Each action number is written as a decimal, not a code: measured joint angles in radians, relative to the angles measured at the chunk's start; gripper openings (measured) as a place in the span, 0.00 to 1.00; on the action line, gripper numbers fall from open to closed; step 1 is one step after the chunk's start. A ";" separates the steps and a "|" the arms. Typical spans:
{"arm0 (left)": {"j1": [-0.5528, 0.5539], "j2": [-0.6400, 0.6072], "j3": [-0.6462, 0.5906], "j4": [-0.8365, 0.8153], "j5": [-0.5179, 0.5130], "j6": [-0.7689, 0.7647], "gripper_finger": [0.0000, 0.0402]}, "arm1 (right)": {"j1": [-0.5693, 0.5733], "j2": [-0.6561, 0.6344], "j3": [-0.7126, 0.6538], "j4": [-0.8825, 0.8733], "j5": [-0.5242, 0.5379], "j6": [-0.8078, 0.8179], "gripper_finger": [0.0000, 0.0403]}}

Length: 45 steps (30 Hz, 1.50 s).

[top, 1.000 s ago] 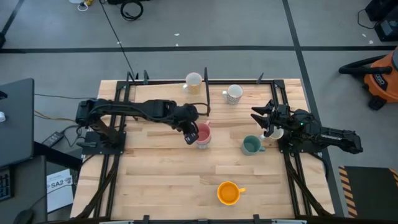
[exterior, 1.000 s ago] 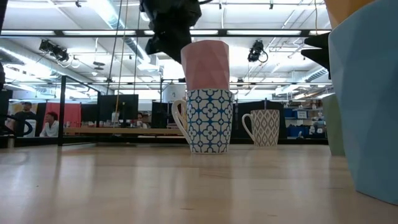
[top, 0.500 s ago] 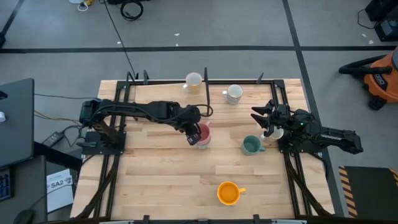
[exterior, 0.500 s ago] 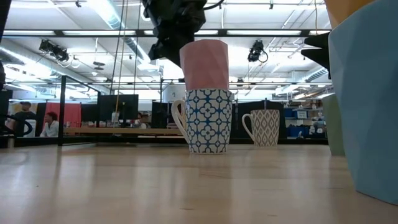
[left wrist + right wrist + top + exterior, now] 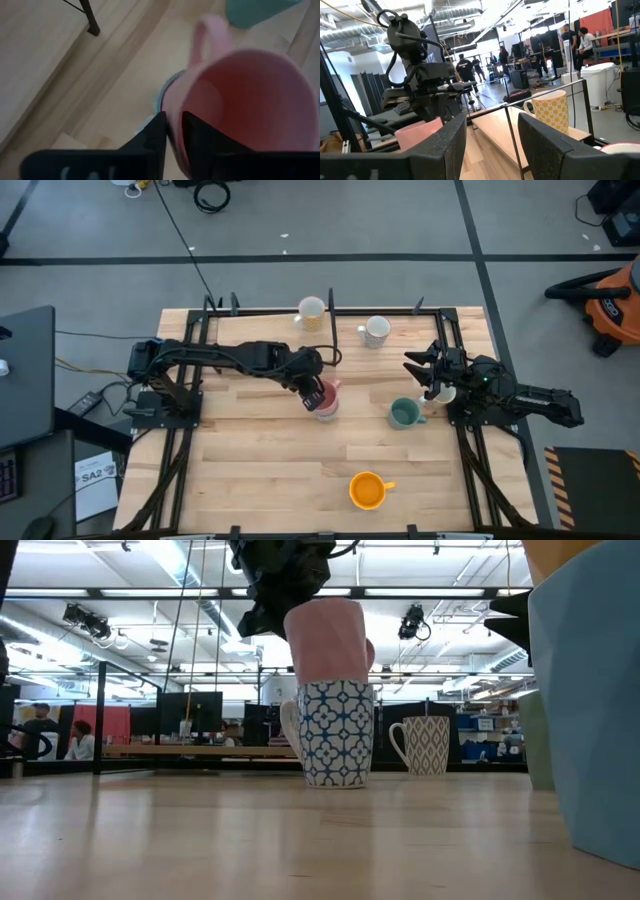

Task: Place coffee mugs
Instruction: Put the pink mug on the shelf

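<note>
A pink coffee mug [image 5: 326, 396] stands stacked in the mouth of a blue-and-white patterned mug [image 5: 337, 733] at mid table, leaning slightly in the low view [image 5: 325, 638]. My left gripper [image 5: 312, 393] is shut on the pink mug's rim and slants down onto it from the table's left. My right gripper [image 5: 425, 370] waits open by the table's right edge, above a white mug [image 5: 441, 393]. My left gripper pinches the pink mug's wall at the rim [image 5: 172, 117], on the side away from the handle [image 5: 200, 40]. One finger [image 5: 202, 142] is inside the mug and the other [image 5: 152, 137] is outside. The fingers slant down from the table's left. The mug's base sits in the patterned mug.
A cream mug [image 5: 311, 310] and a white patterned mug [image 5: 376, 331] stand at the far edge. A green mug [image 5: 403, 414] is at the right and an orange mug [image 5: 367, 490] near the front. A light blue mug [image 5: 590, 710] looms close in the low view.
My left gripper has shut on the pink mug's rim without shifting from its place. The pink mug has tipped a little on the patterned mug, and its handle now shows at its right side in the low view.
</note>
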 joint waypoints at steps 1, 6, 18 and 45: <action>0.000 0.000 0.000 0.001 0.001 0.006 0.11 | 0.000 0.000 0.000 0.000 0.000 0.000 0.46; -0.001 0.000 0.000 -0.003 0.001 0.004 0.07 | 0.000 0.000 0.000 0.000 0.000 0.000 0.46; 0.019 0.000 0.140 -0.059 0.002 0.141 0.07 | 0.000 0.000 0.000 0.000 0.000 0.000 0.46; 0.404 0.044 0.438 -0.348 0.052 1.330 0.08 | 0.000 0.000 0.000 0.000 0.000 0.000 0.46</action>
